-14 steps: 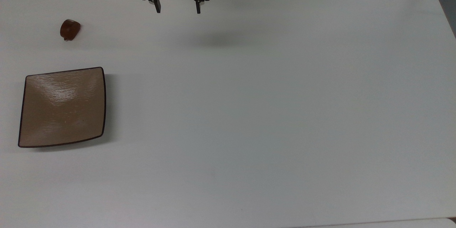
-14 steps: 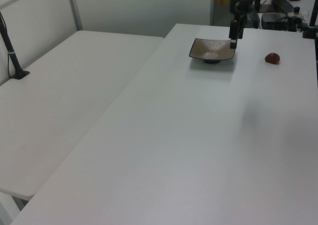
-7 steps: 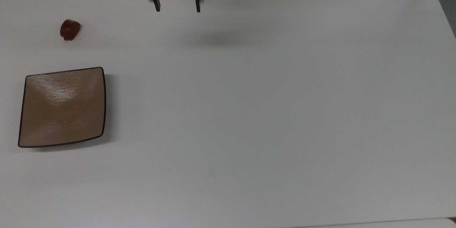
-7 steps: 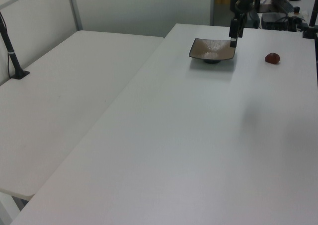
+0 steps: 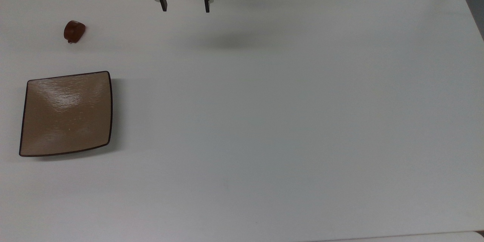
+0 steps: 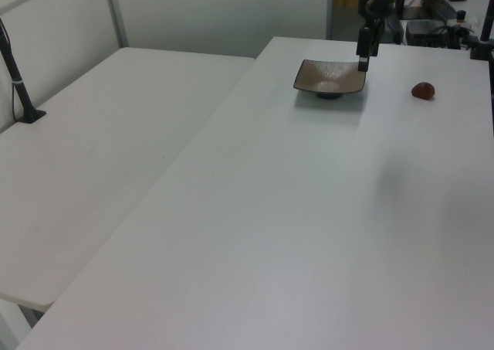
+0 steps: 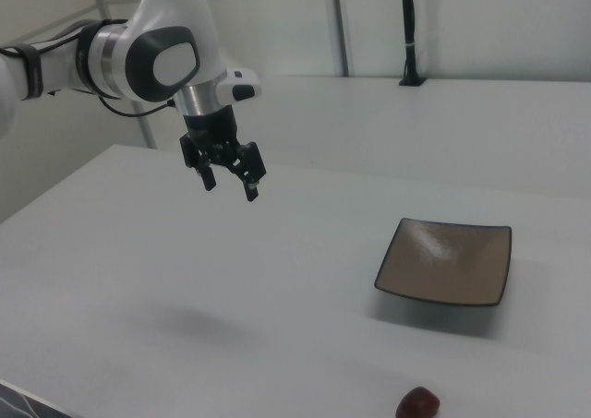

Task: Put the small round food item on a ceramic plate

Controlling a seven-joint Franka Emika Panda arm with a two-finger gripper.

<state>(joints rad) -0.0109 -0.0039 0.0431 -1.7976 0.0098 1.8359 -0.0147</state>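
Nearest in the right view, the small round food item [image 7: 418, 403] is lying on the white worktop [image 7: 185, 289], apart from the ceramic plate [image 7: 446, 260], which is sitting bare just beyond it. Farther back, I am seeing my gripper [image 7: 230, 185] hanging above the worktop with its jaws spread and gripping nothing, well apart from both; in the top view the gripper [image 5: 185, 8] is hovering at the far edge, to the food item's [image 5: 74, 31] right.
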